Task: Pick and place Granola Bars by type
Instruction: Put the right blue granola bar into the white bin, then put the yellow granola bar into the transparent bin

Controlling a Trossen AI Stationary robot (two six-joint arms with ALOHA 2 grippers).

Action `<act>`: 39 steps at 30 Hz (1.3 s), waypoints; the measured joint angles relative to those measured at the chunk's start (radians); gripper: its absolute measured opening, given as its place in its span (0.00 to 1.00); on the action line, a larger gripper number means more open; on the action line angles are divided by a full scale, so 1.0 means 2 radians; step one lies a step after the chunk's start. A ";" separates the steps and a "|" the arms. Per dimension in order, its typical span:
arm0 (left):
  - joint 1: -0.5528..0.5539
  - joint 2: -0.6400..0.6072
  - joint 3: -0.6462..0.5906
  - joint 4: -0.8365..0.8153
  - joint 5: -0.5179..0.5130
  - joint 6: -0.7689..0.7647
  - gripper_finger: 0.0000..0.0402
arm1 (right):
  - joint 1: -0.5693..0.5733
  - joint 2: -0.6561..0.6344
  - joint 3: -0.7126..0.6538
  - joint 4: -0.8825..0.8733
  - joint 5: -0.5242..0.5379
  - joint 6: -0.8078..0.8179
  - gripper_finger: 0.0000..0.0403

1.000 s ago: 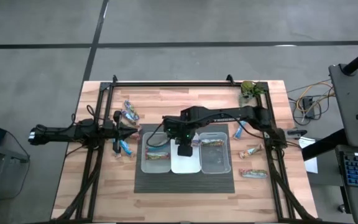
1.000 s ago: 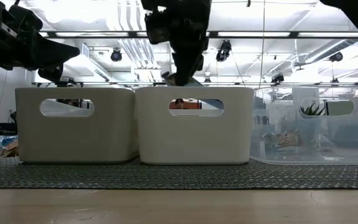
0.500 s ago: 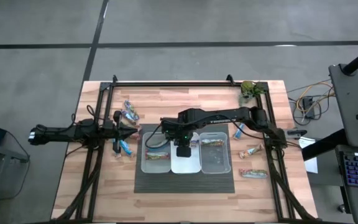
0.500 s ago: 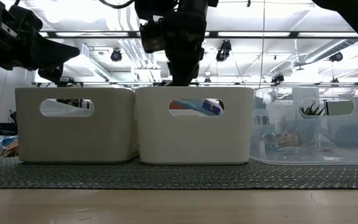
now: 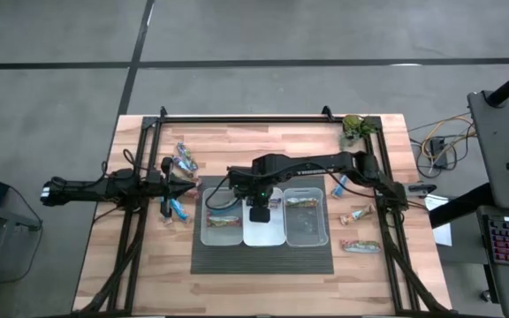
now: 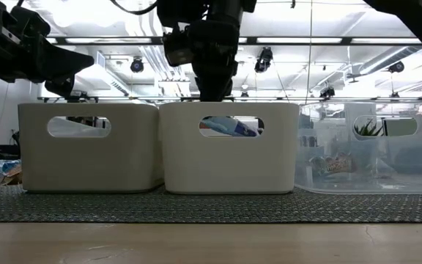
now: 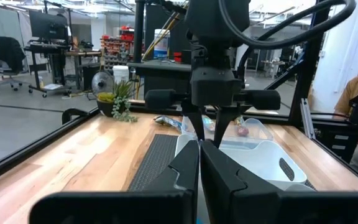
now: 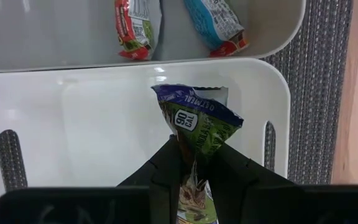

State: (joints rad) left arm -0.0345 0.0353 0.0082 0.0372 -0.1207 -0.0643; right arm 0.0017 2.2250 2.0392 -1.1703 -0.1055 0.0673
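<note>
My right gripper (image 5: 261, 212) reaches down into the middle white bin (image 5: 264, 231) of three bins in a row and is shut on a blue-and-green-wrapped granola bar (image 8: 196, 121). In the low view the bar (image 6: 230, 126) shows through that bin's handle slot. The left bin (image 5: 222, 231) holds two bars, one with red marks (image 8: 135, 25) and a blue one (image 8: 219, 25). A bar (image 5: 303, 201) lies in the clear right bin (image 5: 308, 234). My left gripper (image 5: 189, 185) waits shut at the table's left, level with the bins. My right gripper pinches the bar between its two fingers (image 8: 166, 163) at about mid-length (image 8: 195, 149), coming from above and pointing steeply down. The wrapper is creased where the fingers meet it. The bar's free end (image 8: 191, 102) sticks out past the fingertips, down into the middle bin.
The bins stand on a dark mat (image 5: 263, 259). Loose bars lie on the wood to the left (image 5: 184, 160) (image 5: 178, 208) and to the right (image 5: 341, 185) (image 5: 357, 215) (image 5: 360, 246). A green plant (image 5: 353, 126) sits at the far right corner. A black frame rail (image 5: 263, 118) runs along the far edge.
My right gripper has gone down a little with the bar. The bar's end, first at the middle bin's rim, now shows through that bin's handle slot.
</note>
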 joint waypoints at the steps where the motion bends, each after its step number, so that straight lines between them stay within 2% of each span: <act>1: 0.000 0.000 0.000 0.000 0.000 0.000 0.00 | 0.000 0.000 0.000 0.000 0.000 0.000 0.15; 6: 0.000 0.000 0.000 0.000 0.000 0.000 0.00 | 0.000 0.000 -0.001 0.001 -0.003 0.004 0.16; 16: 0.000 0.000 0.000 0.000 0.000 0.000 0.00 | 0.000 0.005 -0.004 0.005 -0.013 0.018 0.30; 24: 0.000 0.000 0.000 0.000 0.000 0.000 0.00 | 0.000 0.003 0.001 -0.001 -0.013 0.019 0.34; 30: 0.000 0.000 0.000 0.000 0.000 0.000 0.00 | 0.000 -0.025 0.009 -0.006 -0.013 0.029 0.30; 39: 0.000 0.000 0.000 0.000 0.000 0.000 0.00 | 0.000 -0.066 0.008 -0.019 -0.013 0.044 0.14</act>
State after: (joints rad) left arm -0.0345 0.0353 0.0080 0.0372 -0.1207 -0.0639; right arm 0.0013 2.0921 2.0556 -1.2089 -0.1314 0.1544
